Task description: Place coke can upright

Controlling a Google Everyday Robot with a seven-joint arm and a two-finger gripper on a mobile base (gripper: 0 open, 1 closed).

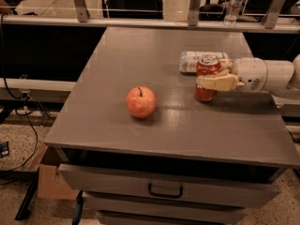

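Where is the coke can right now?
The coke can stands upright at the right of the table in the camera view, the gripper at it, in front of the lying bottle, right of the apple.

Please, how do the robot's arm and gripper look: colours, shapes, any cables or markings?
The gripper, at the coke can on the right of the table, is pale cream-yellow and flat, like a bar. Behind it sits a rounded white wrist housing with a small dark mark, then a smooth white tubular arm. No cables or lettering show.
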